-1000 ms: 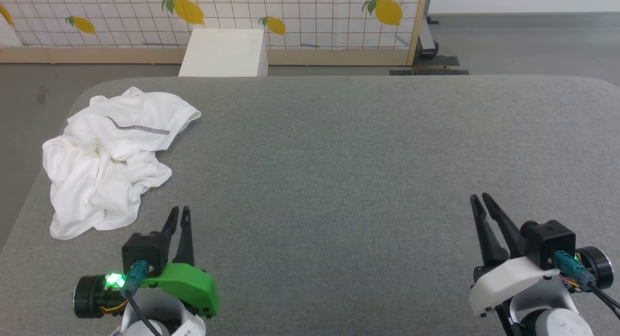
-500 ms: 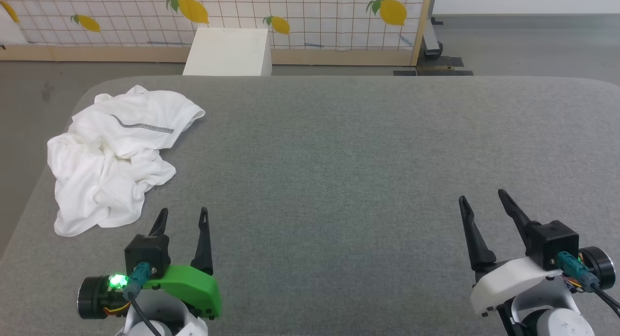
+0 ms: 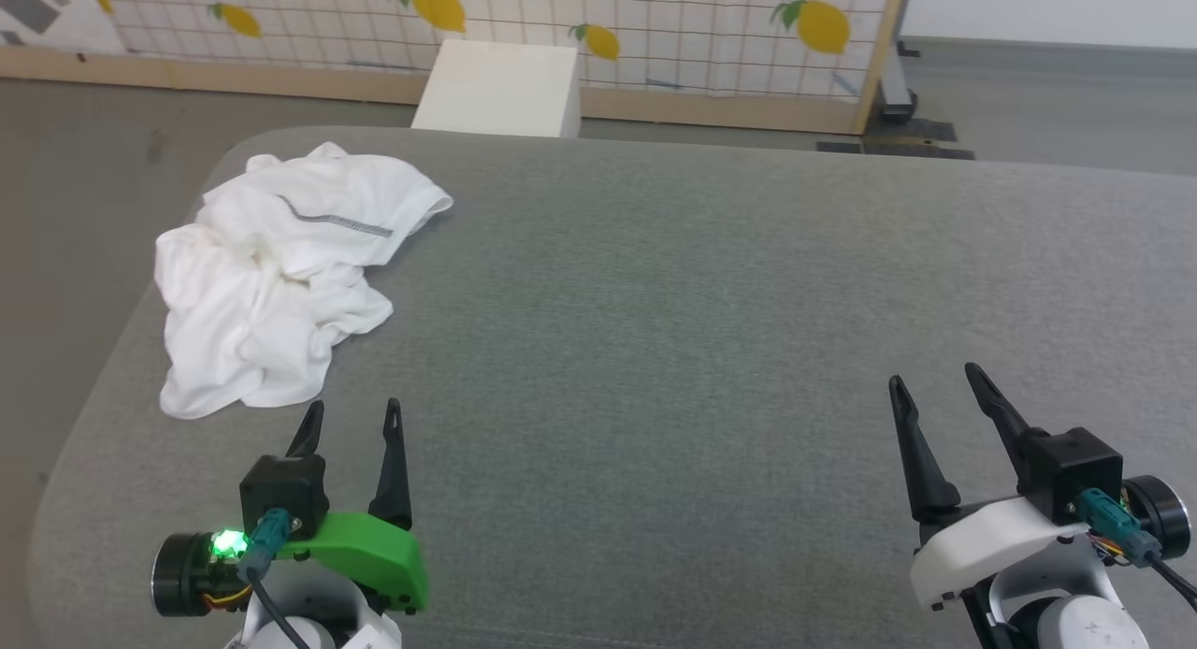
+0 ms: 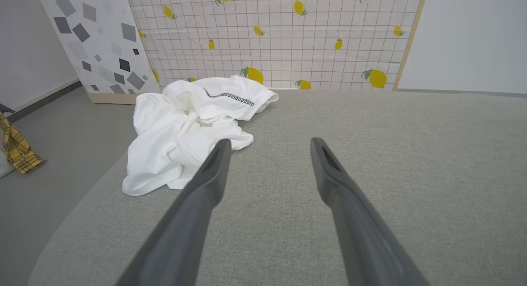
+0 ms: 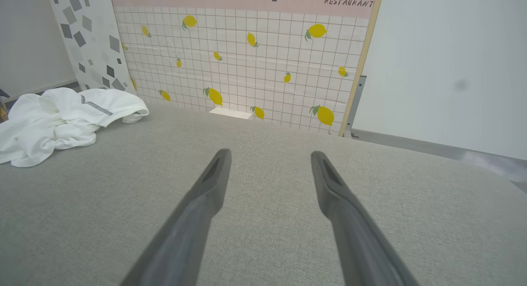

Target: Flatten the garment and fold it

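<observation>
item 1, surface: you have a grey fabric-covered table, broad and flat, with rounded corners.
item 2, the garment: white, crumpled in a heap at the table's far left corner, close to the left rim, with one dark zigzag seam line showing on top.
item 3, your left gripper: fingers spread apart, holding nothing, near the garment's nearest edge but not touching it.
item 4, your right gripper: fingers likewise apart and empty, at the near right, well apart from the garment.
item 5, room: grey floor; lemon-print grid panel behind the table, a white box at its foot; grey-diamond panel to its left; yellow plaid cloth on the floor; plain white wall at right.
</observation>
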